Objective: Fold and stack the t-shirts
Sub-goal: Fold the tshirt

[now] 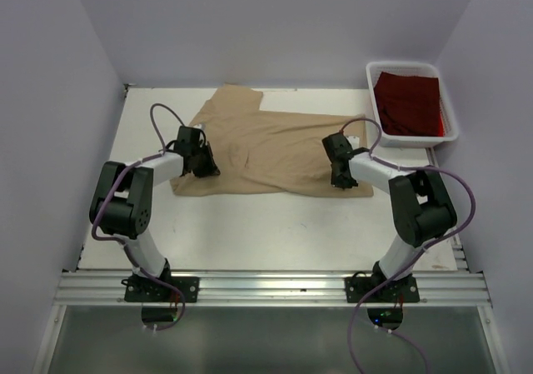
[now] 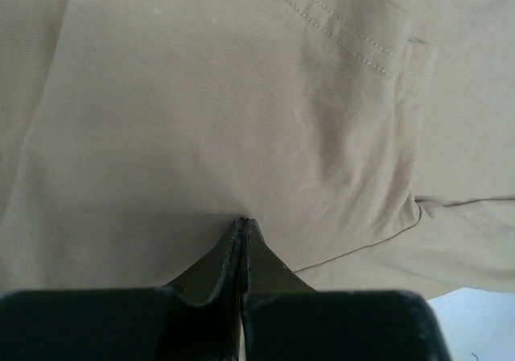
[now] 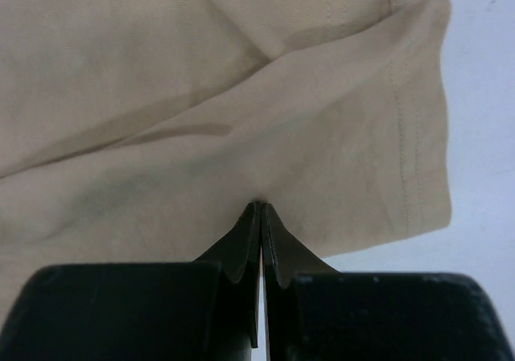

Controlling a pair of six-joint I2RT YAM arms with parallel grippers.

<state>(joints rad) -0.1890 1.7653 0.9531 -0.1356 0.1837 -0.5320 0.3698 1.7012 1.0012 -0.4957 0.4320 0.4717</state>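
Observation:
The tan t-shirt point(image 1: 275, 145) lies spread and creased across the white table point(image 1: 275, 224). My left gripper point(image 1: 208, 170) is at the shirt's near left edge. Its jaws are shut, and the tips pinch a small pucker of tan cloth point(image 2: 241, 96) in the left wrist view, where that gripper point(image 2: 243, 221) presses into the fabric. My right gripper point(image 1: 340, 181) is at the near right edge, close to a hemmed sleeve point(image 3: 418, 136). That gripper point(image 3: 262, 205) is shut too, tips nipped into the cloth. The dark red t-shirt point(image 1: 408, 103) lies folded in the bin.
A white plastic bin point(image 1: 454, 128) stands at the back right corner, holding the red shirt. Purple-grey walls close in the table on the left, back and right. An aluminium rail point(image 1: 266, 286) carries both arm bases along the near edge.

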